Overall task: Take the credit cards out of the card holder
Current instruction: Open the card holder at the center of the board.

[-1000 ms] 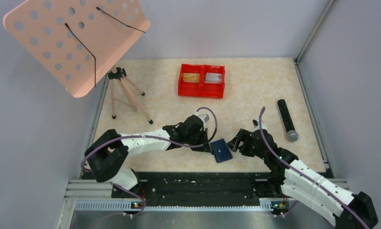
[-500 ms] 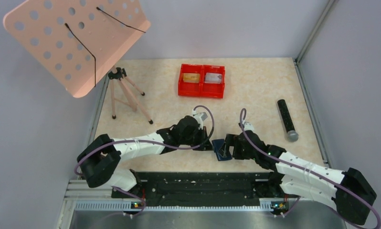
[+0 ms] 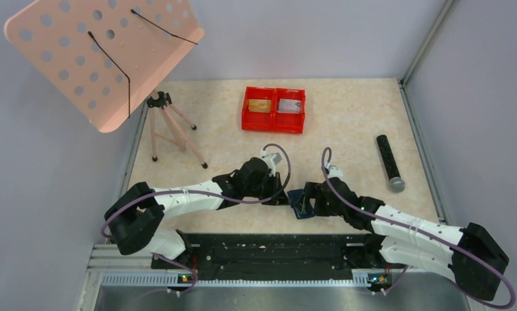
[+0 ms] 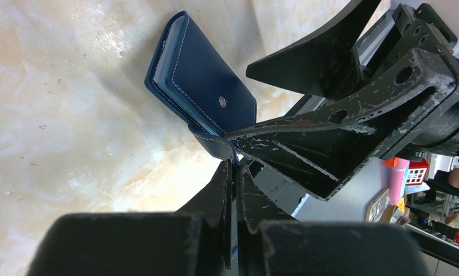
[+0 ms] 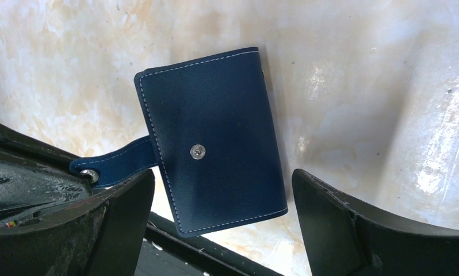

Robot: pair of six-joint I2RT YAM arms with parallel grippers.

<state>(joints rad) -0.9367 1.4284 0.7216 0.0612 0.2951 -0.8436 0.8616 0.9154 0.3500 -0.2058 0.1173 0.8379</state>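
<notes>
The work surface is a beige marbled tabletop (image 3: 346, 129) enclosed by plain grey walls (image 3: 308, 39). A black metal rail (image 3: 262, 249) runs along its near edge.

At the far left corner stands a wooden tripod (image 3: 172, 129) beneath a pink perforated music stand (image 3: 100, 58). A black cylinder (image 3: 389, 162) with a grey end lies close to the right edge.

A red tray (image 3: 273, 125) with two compartments sits near the middle of the far edge. Its left compartment holds a gold card (image 3: 260, 105). Its right compartment holds a silver card (image 3: 289, 106).

The card holder (image 5: 215, 144) is located near the middle of the near edge, between the two arms. It is folded shut. Its closure tab (image 5: 115, 163) is unfastened and extends to one side.

The left gripper (image 4: 234, 167) is pinched tight on the closure tab and so holds the card holder by it. The right gripper (image 5: 218, 190) is spread wide, with one finger on each side of the card holder. Contact between these fingers and the card holder cannot be determined.
</notes>
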